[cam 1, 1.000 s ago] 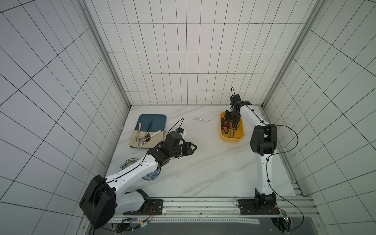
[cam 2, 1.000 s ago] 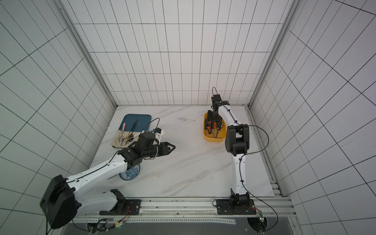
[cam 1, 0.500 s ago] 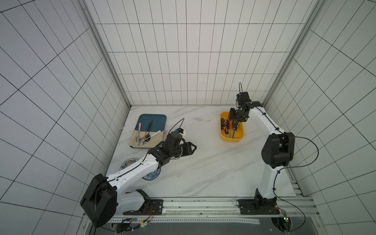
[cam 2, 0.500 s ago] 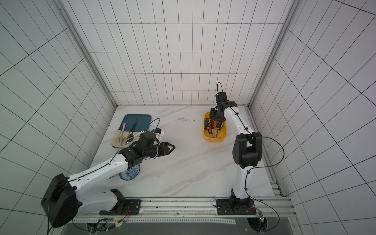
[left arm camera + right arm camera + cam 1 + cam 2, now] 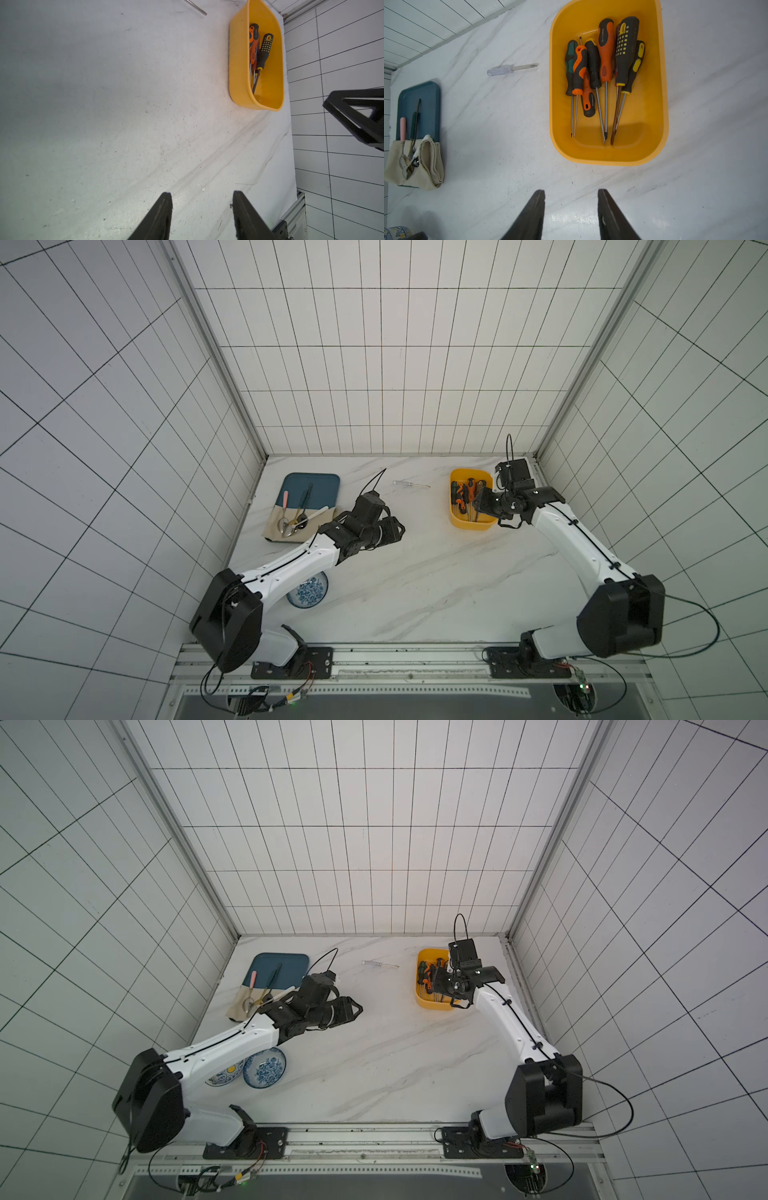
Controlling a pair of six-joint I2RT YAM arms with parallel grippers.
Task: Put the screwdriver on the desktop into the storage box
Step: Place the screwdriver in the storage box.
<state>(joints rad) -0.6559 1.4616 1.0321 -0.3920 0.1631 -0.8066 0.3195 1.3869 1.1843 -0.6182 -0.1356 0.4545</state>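
A screwdriver (image 5: 411, 484) with a clear handle lies on the white marbled desktop (image 5: 436, 572) near the back wall, left of the yellow storage box (image 5: 471, 523); it also shows in the right wrist view (image 5: 510, 69). The storage box (image 5: 556, 87) holds several screwdrivers with orange, green and black handles. My right gripper (image 5: 478, 501) hovers at the box's right side, open and empty (image 5: 571, 192). Mid-table, my left gripper (image 5: 400, 529) is open with nothing between its fingers (image 5: 202, 196), well short of the clear screwdriver (image 5: 380, 964).
A dark blue tray (image 5: 316, 483) at the back left carries cutlery and a beige cloth (image 5: 274, 531). Blue patterned plates (image 5: 264, 1067) sit under the left arm. Tiled walls close the back and both sides.
The right arm has unfolded, its elbow swinging out to the front right, and its gripper has drawn back from over the box to the box's right side. The left arm has barely moved.
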